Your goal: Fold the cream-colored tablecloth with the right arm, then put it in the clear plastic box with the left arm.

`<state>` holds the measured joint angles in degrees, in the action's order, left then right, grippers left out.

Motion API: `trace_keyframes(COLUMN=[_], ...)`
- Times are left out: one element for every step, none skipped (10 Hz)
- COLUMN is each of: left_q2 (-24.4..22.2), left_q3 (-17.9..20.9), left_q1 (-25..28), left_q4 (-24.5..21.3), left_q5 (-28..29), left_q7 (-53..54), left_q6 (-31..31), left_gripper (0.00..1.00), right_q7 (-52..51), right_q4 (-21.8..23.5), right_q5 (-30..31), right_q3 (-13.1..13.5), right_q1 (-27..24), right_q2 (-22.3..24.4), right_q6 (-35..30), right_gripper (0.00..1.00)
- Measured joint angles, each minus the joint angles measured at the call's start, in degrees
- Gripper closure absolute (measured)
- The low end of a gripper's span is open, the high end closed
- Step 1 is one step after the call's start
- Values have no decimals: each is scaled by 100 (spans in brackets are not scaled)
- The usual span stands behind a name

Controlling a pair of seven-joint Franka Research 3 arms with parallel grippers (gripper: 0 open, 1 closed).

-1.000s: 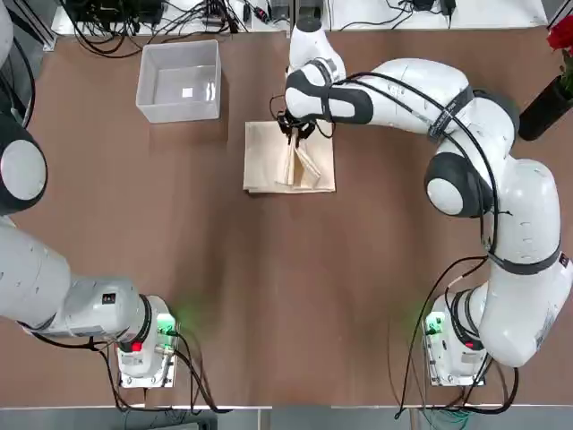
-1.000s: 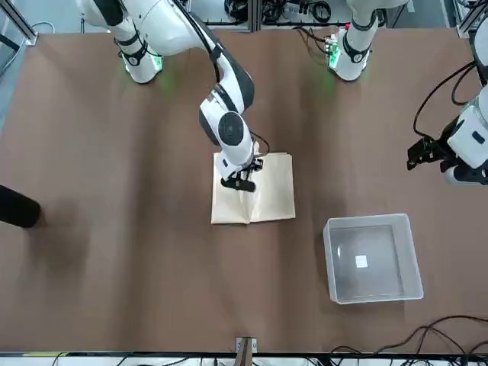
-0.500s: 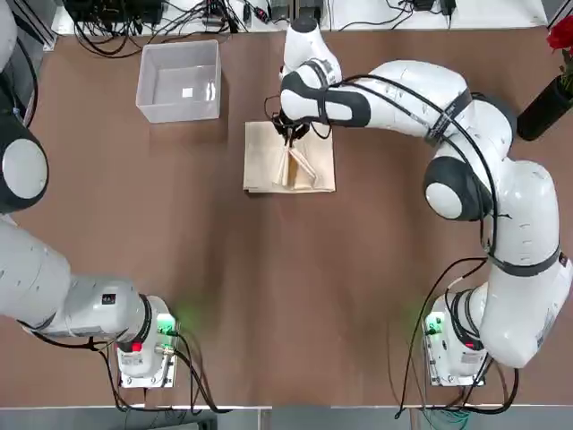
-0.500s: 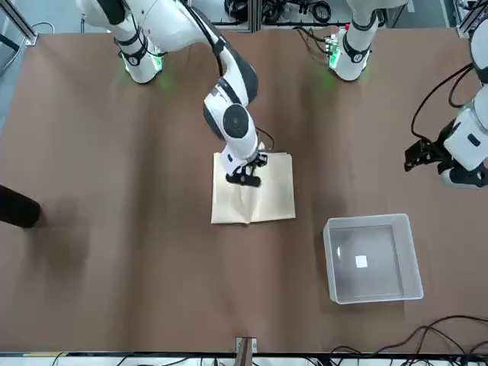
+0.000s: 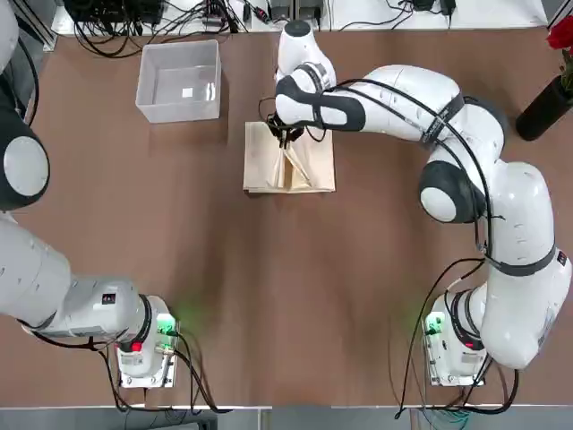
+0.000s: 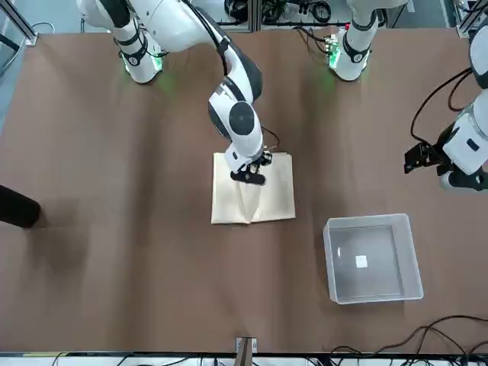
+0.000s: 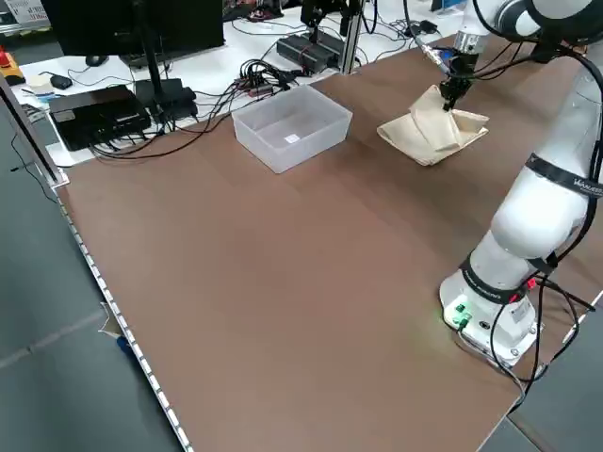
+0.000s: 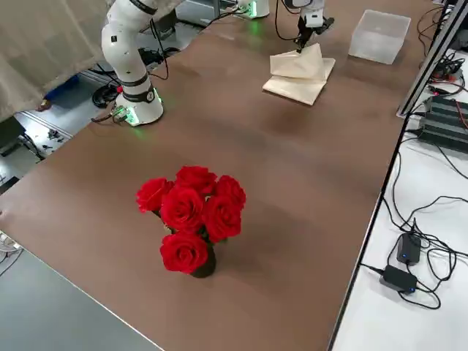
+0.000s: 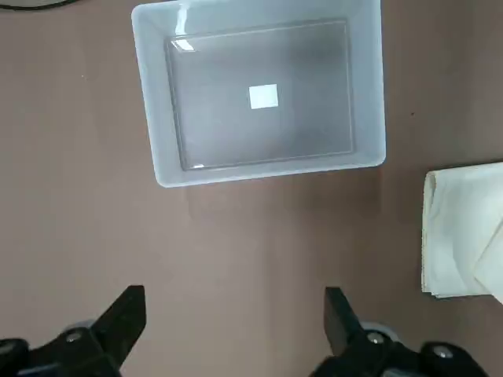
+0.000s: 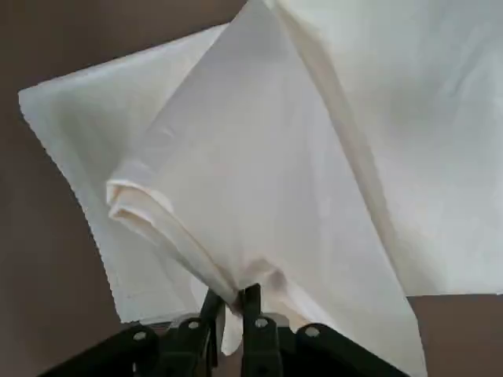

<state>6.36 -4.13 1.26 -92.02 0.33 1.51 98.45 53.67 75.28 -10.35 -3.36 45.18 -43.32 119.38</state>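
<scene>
A soft cream cloth (image 5: 289, 159), folded w/ crisp layered edges, is pinched at a raised peak by the right gripper (image 5: 286, 136) at the table's (image 5: 269, 296) far centre. A clear low-walled plastic box (image 5: 179, 81) w/ rounded corners is set just beside it. Left gripper (image 9: 236, 330) is held spread open nr the box; wide bare brown tabletop is left in front.

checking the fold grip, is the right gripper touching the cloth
Touching. The right wrist view shows the right gripper pinching a raised fold of the cloth between its fingers.
</scene>
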Motion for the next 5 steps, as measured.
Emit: trace_keyframes(left_q2=[0,1,1,1,1], left_q3=[0,0,0,0,0], left_q1=[1,4,5,5,5], left_q4=[0,0,2,2,2], left_q5=[0,0,0,0,0], left_q7=[0,0,0,0,0], left_q6=[0,0,0,0,0], left_gripper=[0,0,0,0,0], right_q7=[50,113,162,206,217], right_q4=[-61,-113,-167,-216,-252], right_q5=[0,0,0,0,0], right_q3=[0,0,0,0,0], right_q1=[19,29,40,46,46], right_q2=[-39,-62,-64,-64,-64], right_q6=[0,4,4,4,4], right_gripper=[83,82,81,80,77])
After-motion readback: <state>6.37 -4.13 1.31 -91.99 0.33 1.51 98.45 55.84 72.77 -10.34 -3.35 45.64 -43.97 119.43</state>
